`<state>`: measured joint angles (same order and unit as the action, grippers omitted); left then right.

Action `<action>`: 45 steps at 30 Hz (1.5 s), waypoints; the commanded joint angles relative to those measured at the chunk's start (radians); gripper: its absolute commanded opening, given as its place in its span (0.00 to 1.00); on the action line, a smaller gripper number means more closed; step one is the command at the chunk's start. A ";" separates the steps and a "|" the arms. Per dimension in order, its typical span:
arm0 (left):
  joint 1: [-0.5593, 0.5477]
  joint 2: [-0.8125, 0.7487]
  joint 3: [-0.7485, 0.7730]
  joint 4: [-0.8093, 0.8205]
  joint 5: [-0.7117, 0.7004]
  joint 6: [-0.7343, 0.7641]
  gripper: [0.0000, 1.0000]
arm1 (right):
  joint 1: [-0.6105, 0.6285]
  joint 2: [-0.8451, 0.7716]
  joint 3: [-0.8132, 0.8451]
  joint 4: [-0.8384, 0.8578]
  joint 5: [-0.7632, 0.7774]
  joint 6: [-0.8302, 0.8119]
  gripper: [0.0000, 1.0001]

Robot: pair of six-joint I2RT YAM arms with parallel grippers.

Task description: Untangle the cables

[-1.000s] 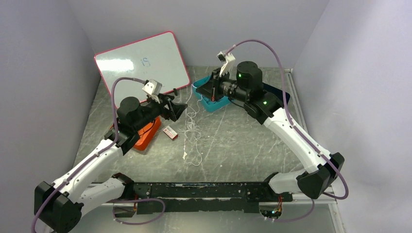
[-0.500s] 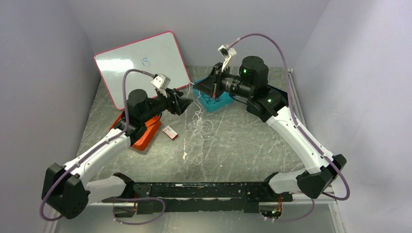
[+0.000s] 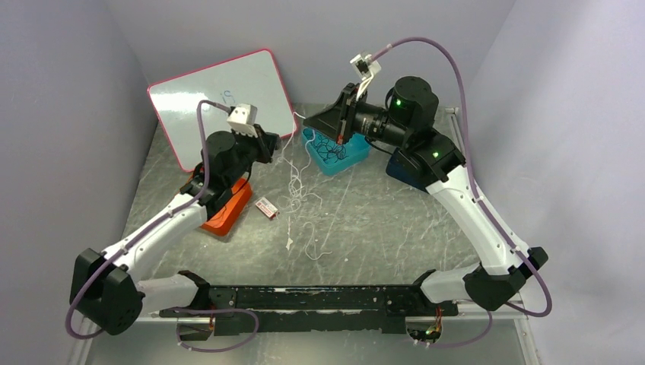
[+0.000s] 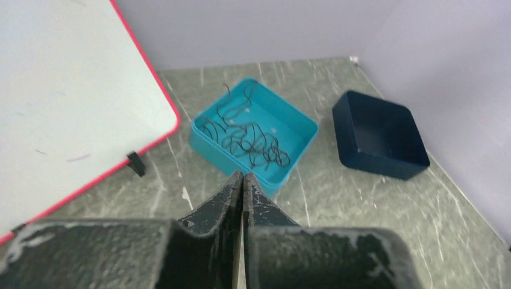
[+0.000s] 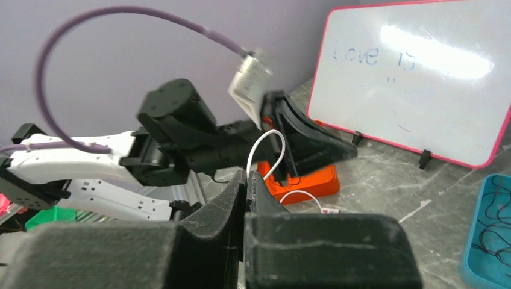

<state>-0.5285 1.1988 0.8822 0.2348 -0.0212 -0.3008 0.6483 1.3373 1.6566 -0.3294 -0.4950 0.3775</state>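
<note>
White cable [image 3: 297,190], thin and kinked, trails 12 to 6 o'clock mid-counter [image 3: 380,220]; black cables [image 3: 332,147] coil in teal tray [image 3: 357,161] at 1. My right claw [image 5: 248,177] pinches the white one; left claw [image 4: 243,180] closed, hold indiscernible.

**Setting:** robot test cell, most likely in a laboratory; little beyond the enclosure itself is in view.

**Evidence:**
- Left arm [image 3: 152,236] and right arm [image 3: 471,213], white and black, bolted to a black rail [image 3: 319,298] at the near edge of a grey marbled table [image 3: 380,228].
- Plain lavender panels [image 3: 68,114] on three sides.
- Small white camera box [image 3: 242,115] on a wrist.

**Props:**
- Red-framed whiteboard [image 3: 220,99], propped up.
- Teal tray [image 4: 217,153] holding thin black cables [image 4: 247,135].
- Navy tray [image 4: 379,129].
- Orange item [image 3: 228,213], kind unclear.
</note>
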 commanded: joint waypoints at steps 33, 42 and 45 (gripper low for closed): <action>-0.060 0.067 0.071 0.339 0.668 0.071 0.96 | 0.002 0.010 -0.030 0.079 -0.033 0.061 0.00; -0.119 0.082 -0.042 0.424 0.639 -0.010 0.69 | 0.002 0.010 -0.019 0.135 -0.005 0.083 0.00; -0.120 0.091 -0.068 0.435 0.639 -0.033 0.55 | 0.002 0.007 -0.001 0.156 0.019 0.084 0.00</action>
<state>-0.6392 1.2823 0.8497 0.5903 0.6064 -0.2943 0.6483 1.3506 1.6054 -0.2417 -0.5011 0.4461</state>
